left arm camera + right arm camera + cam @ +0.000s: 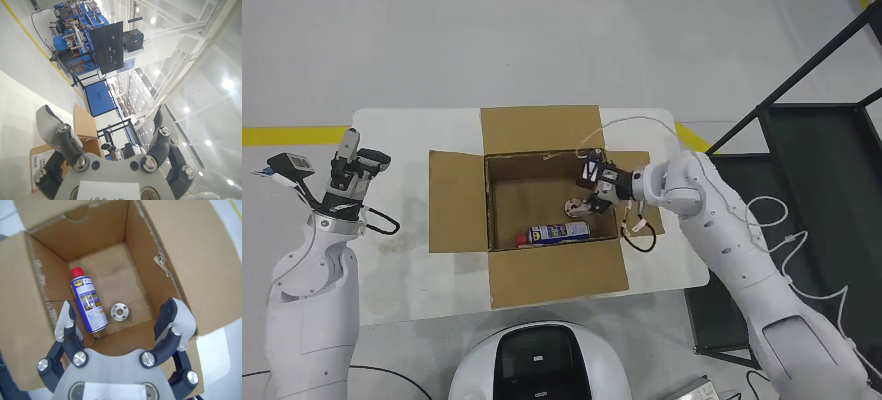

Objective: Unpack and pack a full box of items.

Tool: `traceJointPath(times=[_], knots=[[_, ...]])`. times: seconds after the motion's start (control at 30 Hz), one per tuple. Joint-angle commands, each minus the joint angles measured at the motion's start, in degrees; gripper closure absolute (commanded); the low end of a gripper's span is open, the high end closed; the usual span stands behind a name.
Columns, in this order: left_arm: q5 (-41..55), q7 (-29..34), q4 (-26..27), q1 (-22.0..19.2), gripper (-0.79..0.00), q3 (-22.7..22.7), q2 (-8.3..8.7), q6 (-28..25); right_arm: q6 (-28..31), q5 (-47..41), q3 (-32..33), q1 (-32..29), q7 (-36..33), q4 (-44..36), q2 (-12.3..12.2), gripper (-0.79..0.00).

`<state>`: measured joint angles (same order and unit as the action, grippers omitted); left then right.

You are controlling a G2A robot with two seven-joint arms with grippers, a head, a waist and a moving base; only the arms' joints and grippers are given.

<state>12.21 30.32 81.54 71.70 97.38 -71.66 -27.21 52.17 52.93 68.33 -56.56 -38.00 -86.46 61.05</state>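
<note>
Right wrist view, r. pincer (pixel 117 304) apart over box (pixel 94 237), flange (pixel 119 312) below it, spray can (pixel 88 302) beside

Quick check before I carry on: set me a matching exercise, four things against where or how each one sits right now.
Things:
1. spray can
2. metal disc
3. right gripper
4. left gripper

States:
A. open and empty, by the table edge, away from the box
B. lying on its side close beside a box wall
C. open and empty, above the open box
D. flat on the box floor, apart from the spray can

Pairs: 1-B, 2-D, 3-C, 4-A.
</note>
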Motion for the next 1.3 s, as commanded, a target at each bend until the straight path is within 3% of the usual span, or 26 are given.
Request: traceJointPath(times=[0.0,0.2,0.37,0.53,0.93,1.1,1.27], knots=[[0.0,0.0,0.0,0.0,-0.785,0.0,0.00,0.0,1.1,-2.4,7.9,-6.2,0.8,-3.8,-1.5,-0.785],[0.0,0.0,0.0,0.0,-0.785,0.0,0.00,0.0,1.0,-4.6,21.2,-17.0,8.1,-4.4,-3.5,-0.785],[0.0,0.0,0.0,0.0,-0.785,0.0,0.00,0.0,-3.4,-2.0,25.3,-20.9,11.7,-2.1,-4.0,-0.785],[0.0,0.0,0.0,0.0,-0.785,0.0,0.00,0.0,-3.0,0.5,25.2,-21.5,14.8,-2.8,-4.1,-0.785],[0.0,0.0,0.0,0.0,-0.785,0.0,0.00,0.0,-3.4,0.5,25.1,-21.6,14.9,-2.8,-4.1,-0.785],[0.0,0.0,0.0,0.0,-0.785,0.0,0.00,0.0,-11.8,3.9,26.0,-20.3,13.5,-0.5,-4.2,-0.785],[0.0,0.0,0.0,0.0,-0.785,0.0,0.00,0.0,-14.8,7.2,27.3,-17.9,14.0,7.3,-4.6,-0.785]])
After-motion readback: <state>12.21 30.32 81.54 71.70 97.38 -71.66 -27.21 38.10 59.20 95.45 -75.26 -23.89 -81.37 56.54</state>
